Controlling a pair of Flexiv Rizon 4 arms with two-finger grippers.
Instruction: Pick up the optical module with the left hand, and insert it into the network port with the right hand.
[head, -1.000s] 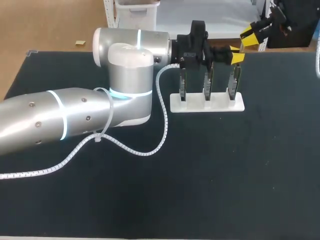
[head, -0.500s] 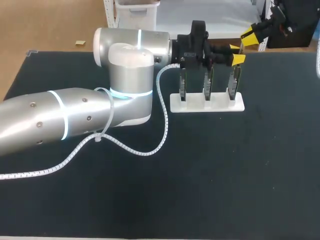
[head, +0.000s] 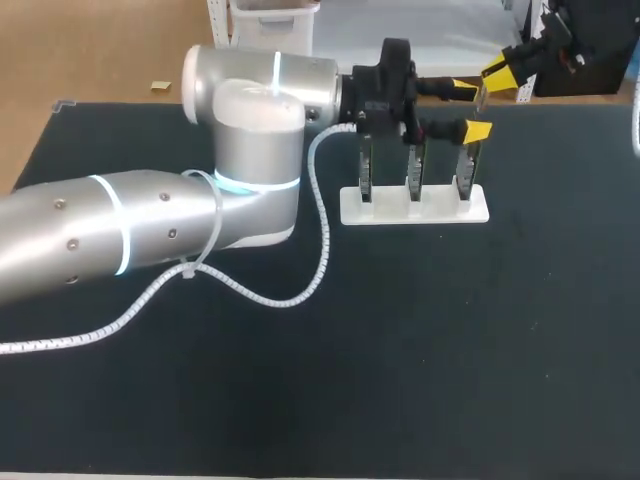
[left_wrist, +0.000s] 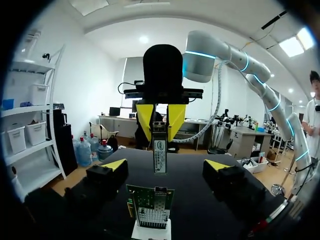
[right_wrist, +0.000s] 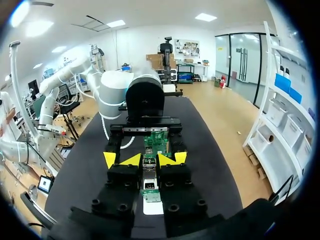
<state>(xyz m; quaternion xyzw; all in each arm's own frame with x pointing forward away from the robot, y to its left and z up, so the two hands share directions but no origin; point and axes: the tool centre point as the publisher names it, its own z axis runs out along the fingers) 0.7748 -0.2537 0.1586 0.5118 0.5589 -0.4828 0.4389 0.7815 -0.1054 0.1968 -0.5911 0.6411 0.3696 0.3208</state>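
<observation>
The optical module (left_wrist: 160, 152), a slim silver bar with a label, hangs upright with my right gripper (left_wrist: 160, 120) shut on its upper end. My left gripper (left_wrist: 165, 165) stands open, one finger well clear on each side of the module. In the head view the left gripper (head: 467, 109) is above the right end of the card stand, and the right gripper (head: 500, 70) comes in from the far right corner. The right wrist view shows its own gripper (right_wrist: 150, 160) closed on the module (right_wrist: 149, 172), with a green network card (right_wrist: 156, 142) just ahead.
Three green network cards stand upright in a white stand (head: 413, 207) at the back of the black table; the rightmost card (head: 466, 170) is under both grippers. A white spiral cable (head: 300, 280) trails from my left arm across the table.
My left gripper has opened wide and let go of the module, which stays in the right gripper. The left arm shifted slightly; the right arm kept still.
</observation>
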